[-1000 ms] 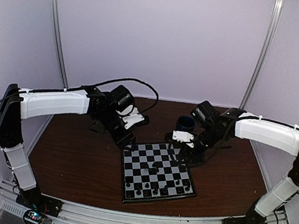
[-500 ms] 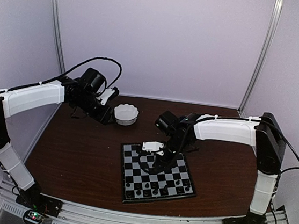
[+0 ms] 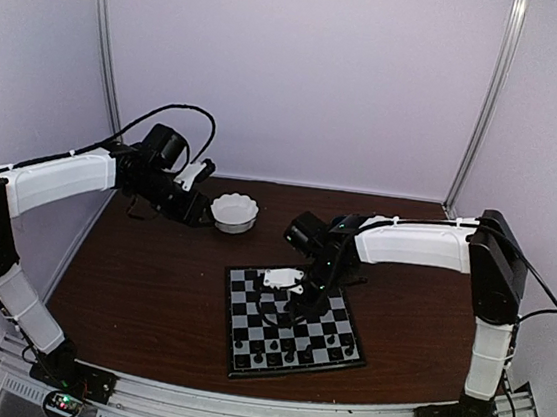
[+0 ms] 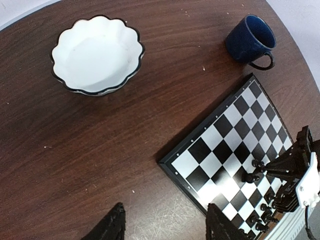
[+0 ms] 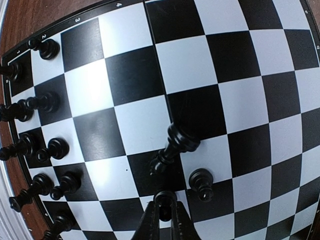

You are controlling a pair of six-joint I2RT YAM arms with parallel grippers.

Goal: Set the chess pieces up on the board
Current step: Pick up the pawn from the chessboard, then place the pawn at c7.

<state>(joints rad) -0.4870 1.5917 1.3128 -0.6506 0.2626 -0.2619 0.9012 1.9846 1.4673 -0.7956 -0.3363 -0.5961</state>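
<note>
Dark wood table (image 3: 149, 284) under us holds the board (image 5: 125, 75), where our right gripper (image 5: 164, 207) has just snapped closed on a small black piece (image 5: 164, 196) between its fingertips, a toppled piece (image 5: 175, 145) lying just ahead, so we judge one pickup begun.

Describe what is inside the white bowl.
Nothing shows inside the bowl: its white interior is bare in the left wrist view. No part of the inside is covered there.
</note>
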